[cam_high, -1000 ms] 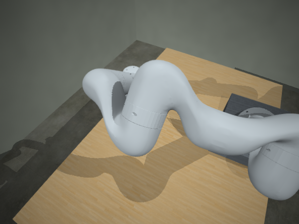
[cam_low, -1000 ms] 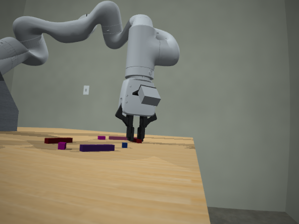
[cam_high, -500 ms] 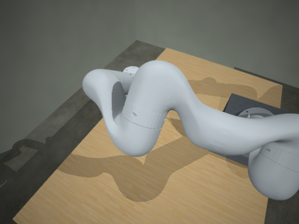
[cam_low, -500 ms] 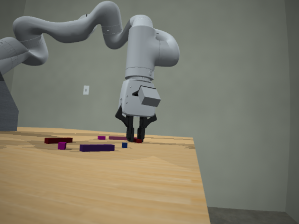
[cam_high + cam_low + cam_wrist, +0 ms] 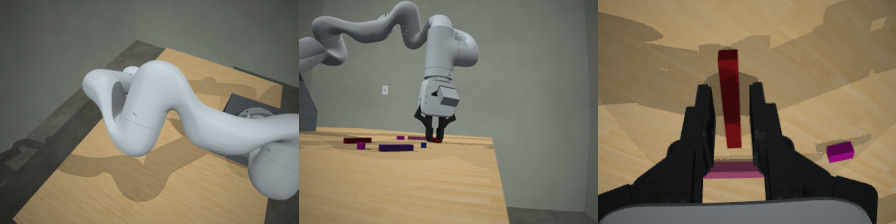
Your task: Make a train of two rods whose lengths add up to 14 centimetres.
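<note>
Our hand: the black two-fingered hand (image 5: 435, 138) (image 5: 731, 101) is open around the long red block (image 5: 437, 141) (image 5: 730, 100).
Pink: beside that red block.

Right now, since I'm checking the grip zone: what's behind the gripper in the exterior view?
Behind the gripper, a red rod shows between and beside the fingers, and a pink rod runs in from the left. The fingers cover the pink rod's right end there.
</note>
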{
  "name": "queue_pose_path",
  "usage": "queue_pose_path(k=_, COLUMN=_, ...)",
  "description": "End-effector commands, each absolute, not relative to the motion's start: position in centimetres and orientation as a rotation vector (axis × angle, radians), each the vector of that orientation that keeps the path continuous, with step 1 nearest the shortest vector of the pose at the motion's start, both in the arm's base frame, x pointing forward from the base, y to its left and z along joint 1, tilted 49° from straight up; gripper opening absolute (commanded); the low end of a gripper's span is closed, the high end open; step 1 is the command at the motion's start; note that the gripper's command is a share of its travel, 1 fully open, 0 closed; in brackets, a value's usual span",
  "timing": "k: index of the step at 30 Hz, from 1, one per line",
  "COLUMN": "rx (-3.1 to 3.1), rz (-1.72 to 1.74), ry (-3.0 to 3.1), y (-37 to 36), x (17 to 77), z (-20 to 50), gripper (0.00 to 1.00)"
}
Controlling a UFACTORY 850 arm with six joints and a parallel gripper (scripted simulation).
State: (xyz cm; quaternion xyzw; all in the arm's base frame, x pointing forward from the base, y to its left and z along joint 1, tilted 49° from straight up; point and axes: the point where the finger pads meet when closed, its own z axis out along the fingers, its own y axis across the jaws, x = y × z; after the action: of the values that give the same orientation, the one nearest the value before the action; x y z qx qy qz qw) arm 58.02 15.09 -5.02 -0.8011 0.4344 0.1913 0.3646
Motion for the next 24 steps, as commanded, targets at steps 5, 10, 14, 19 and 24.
queue_pose_path(k=5, rx=-2.06, rz=0.49, ry=1.118, y=15.04, x=58.1, z=-4.97, gripper=0.24)
queue_pose_path(k=10, rx=-2.06, rz=0.49, ry=1.118, y=15.04, x=58.1, z=-4.97, gripper=0.24)
queue_pose_path(k=14, rx=-2.06, rz=0.49, ry=1.118, y=15.04, x=58.1, z=-4.97, gripper=0.04)
queue_pose_path(k=19, rx=-2.06, rz=0.49, ry=1.118, y=15.04, x=58.1, z=-4.97, gripper=0.04)
queue_pose_path(k=24, rx=-2.06, rz=0.49, ry=1.118, y=15.04, x=58.1, z=-4.97, gripper=0.04)
